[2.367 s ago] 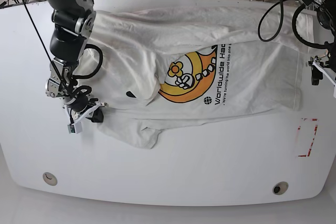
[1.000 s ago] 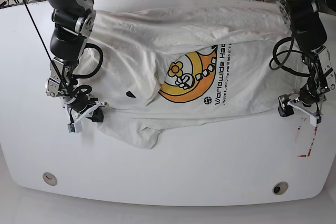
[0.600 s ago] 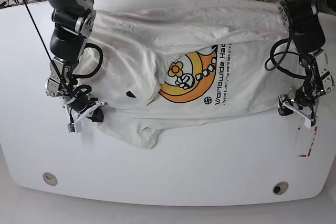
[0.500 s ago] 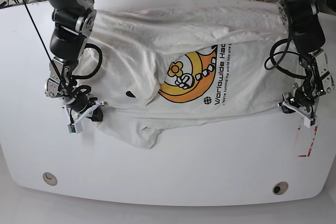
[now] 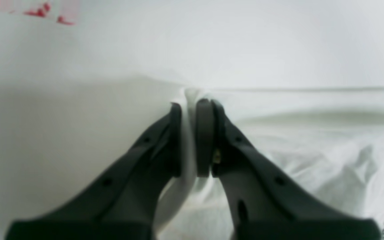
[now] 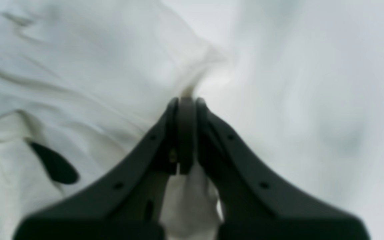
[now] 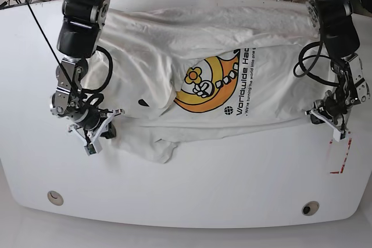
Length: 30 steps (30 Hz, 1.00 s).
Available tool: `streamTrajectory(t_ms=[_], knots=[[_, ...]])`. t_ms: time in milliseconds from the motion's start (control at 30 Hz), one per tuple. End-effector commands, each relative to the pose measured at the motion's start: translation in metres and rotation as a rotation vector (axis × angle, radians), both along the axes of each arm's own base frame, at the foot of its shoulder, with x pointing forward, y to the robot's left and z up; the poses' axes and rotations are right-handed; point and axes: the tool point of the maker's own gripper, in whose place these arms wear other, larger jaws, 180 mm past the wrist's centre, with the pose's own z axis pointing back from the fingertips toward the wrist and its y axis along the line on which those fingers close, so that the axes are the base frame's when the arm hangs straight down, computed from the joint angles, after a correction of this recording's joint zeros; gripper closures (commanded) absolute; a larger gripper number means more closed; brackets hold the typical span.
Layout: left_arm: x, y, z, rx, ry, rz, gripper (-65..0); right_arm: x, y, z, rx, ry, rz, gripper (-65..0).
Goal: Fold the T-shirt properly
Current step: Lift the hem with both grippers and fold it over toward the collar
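Pinching white T-shirt point(image 7: 174, 56) edges, left hand point(image 5: 192, 106) and right hand point(image 6: 186, 101) both clamp fabric.

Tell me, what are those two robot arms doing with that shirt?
They are getting ready to fold it. A white T-shirt with an orange cartoon lies spread and wrinkled on a white table. The left claw is pinching one edge of the cloth, and the right claw is pinching the opposite edge. Both are shut tight on the fabric down near the tabletop. No neat fold has been made yet.
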Motion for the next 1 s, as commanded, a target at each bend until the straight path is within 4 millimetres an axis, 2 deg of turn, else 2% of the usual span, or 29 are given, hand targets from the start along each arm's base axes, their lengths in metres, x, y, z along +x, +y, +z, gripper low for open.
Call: streamTrajectory(t_ms=[0, 100, 200, 367, 500, 600, 967], knots=[[0.013, 0.006, 0.024, 0.013, -0.067, -0.016, -4.2, 0.011, -0.007, 0.033, -0.037, -0.087, 0.001, 0.0], [0.016, 0.006, 0.035, 0.035, -0.091, -0.041, -4.2, 0.007, -0.008, 0.046, -0.075, -0.106, 0.009, 0.0], [0.011, 0.007, 0.041, 0.066, -0.097, -0.061, -4.2, 0.006, -0.01, 0.059, -0.112, -0.127, 0.013, 0.0], [0.006, 0.014, 0.065, 0.118, -0.157, -0.054, -4.2, -0.001, -0.012, 0.067, -0.156, -0.128, 0.016, 0.0], [0.001, 0.004, 0.072, 0.14, -0.172, -0.074, -4.2, -0.006, -0.012, 0.077, -0.184, -0.154, 0.02, 0.0], [0.0, 0.0, 0.085, 0.174, -0.203, -0.1, -4.2, -0.011, -0.011, 0.082, -0.199, -0.173, 0.024, 0.0], [-0.017, -0.009, 0.095, 0.246, -0.211, -0.176, -4.2, -0.033, -0.017, 0.101, -0.308, -0.171, 0.021, 0.0]])
